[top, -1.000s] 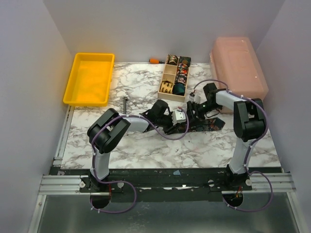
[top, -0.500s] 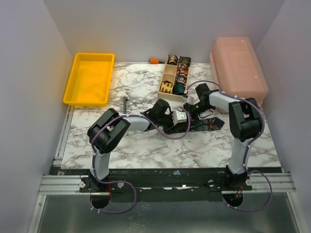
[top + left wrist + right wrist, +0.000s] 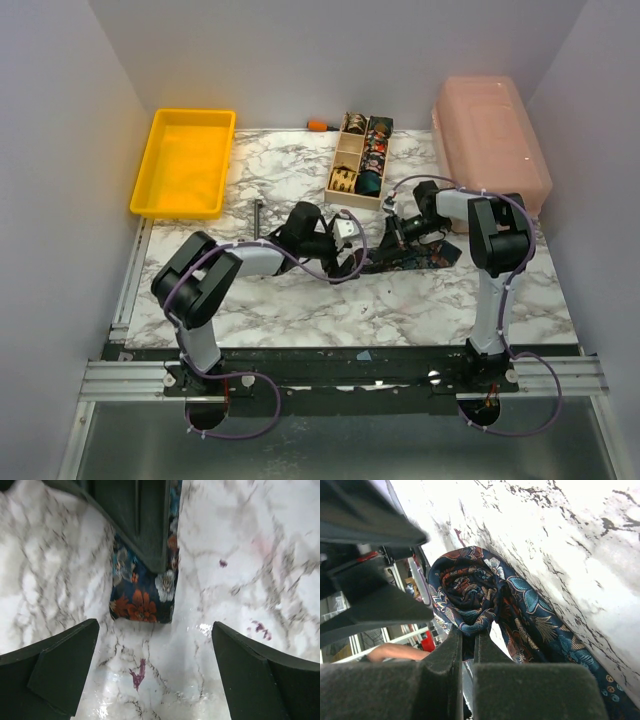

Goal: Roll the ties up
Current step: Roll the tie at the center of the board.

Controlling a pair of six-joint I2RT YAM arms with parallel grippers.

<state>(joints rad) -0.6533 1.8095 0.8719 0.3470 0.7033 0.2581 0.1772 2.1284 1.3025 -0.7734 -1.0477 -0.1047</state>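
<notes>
Left arm stretches low toward the desk (image 3: pixel 300 300) centre; left gripper (image 3: pixel 155 645) spread wide, empty, over the floral tie's (image 3: pixel 142 602) end. Right arm bends back toward 9 o'clock; right gripper (image 3: pixel 468 640) pinched tight on the tie's coil. From overhead, the coil is hidden behind the grippers.

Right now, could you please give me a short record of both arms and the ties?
left gripper: jaws wide open, empty; end of the floral tie lies just ahead
right gripper: jaws shut on the tie's rolled part
floral tie: partly coiled, rest flat on the marble table
wooden box: coiled ties in several compartments
task state: roll unfinished
</notes>
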